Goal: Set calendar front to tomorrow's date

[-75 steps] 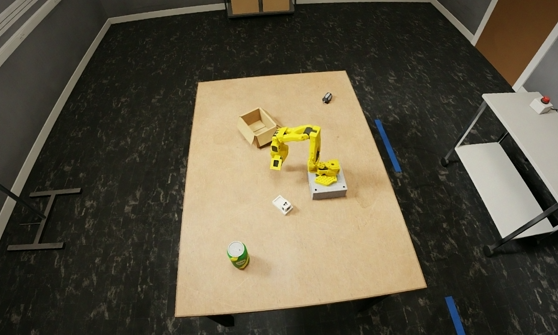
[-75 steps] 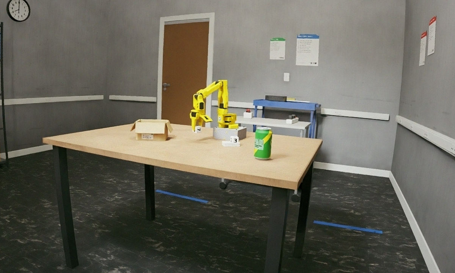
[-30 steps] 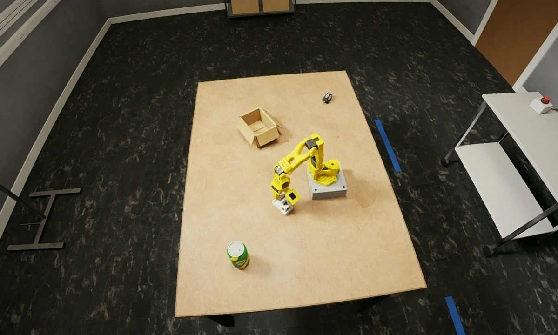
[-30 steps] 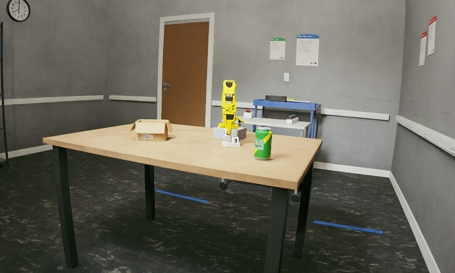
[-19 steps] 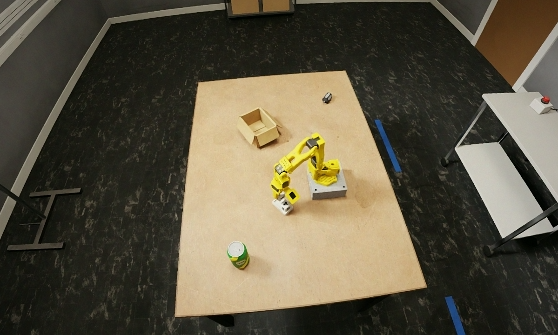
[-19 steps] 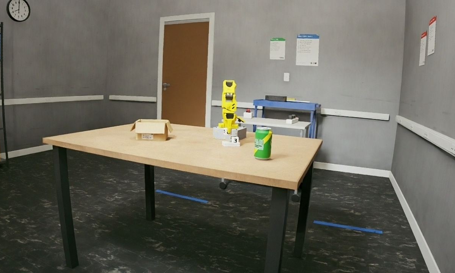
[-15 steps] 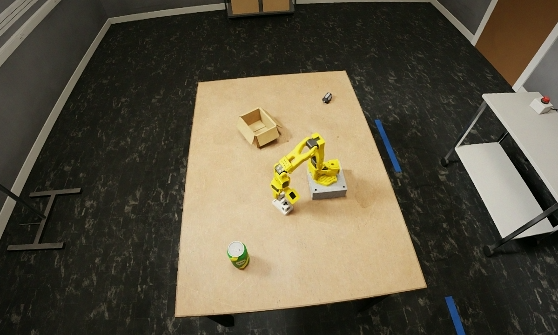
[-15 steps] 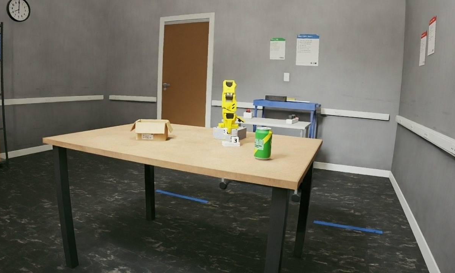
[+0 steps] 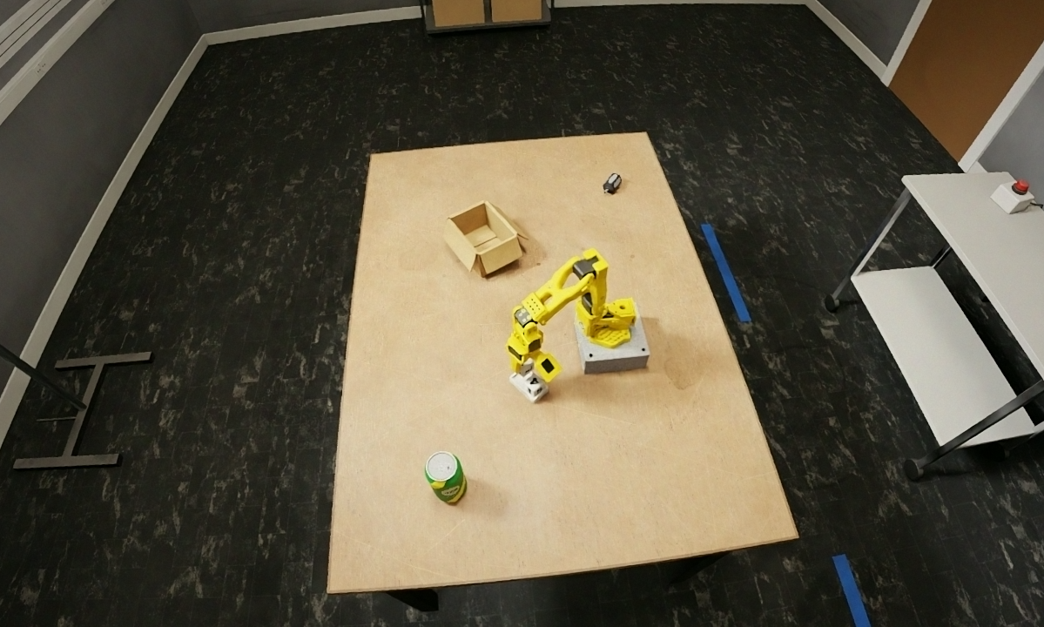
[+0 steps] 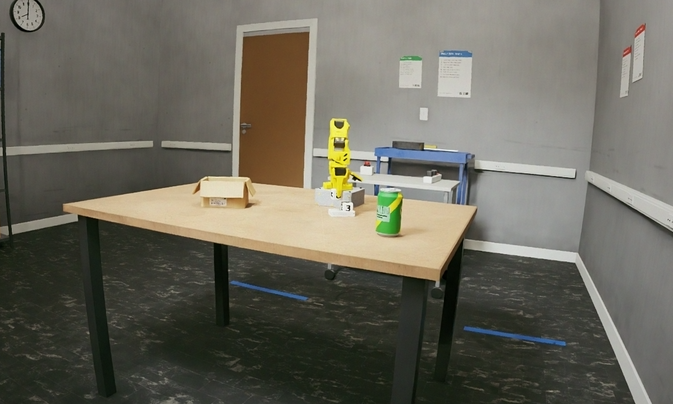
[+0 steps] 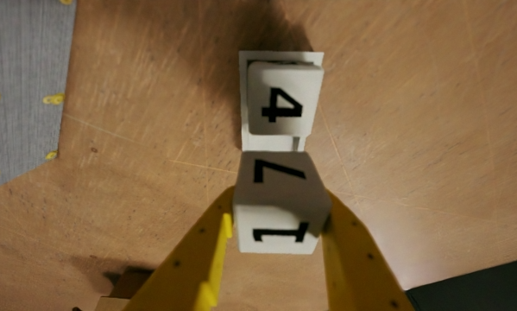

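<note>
The white tray (image 9: 519,385) (image 10: 340,213) (image 11: 264,143) stands on the table in front of the robot. One white cube (image 9: 536,384) (image 10: 347,206) (image 11: 262,79) sits in one end of it, with a 4 on top and a 3 on the side towards the exterior camera. My gripper (image 11: 281,212) is shut on the other white cube (image 10: 334,192) (image 11: 281,196), which shows a 7 and a 1 in the wrist view. It holds this cube above the tray's other end, beside the seated cube. The tray's front with the month's name and the digits facing the robot are hidden.
An open cardboard box (image 9: 500,255) (image 10: 223,189) stands off to one side. A green can (image 9: 447,479) (image 10: 388,213) stands on the other side. The arm's grey base block (image 9: 615,358) (image 11: 25,86) is near the tray. A small dark object (image 9: 611,184) lies at the far table end.
</note>
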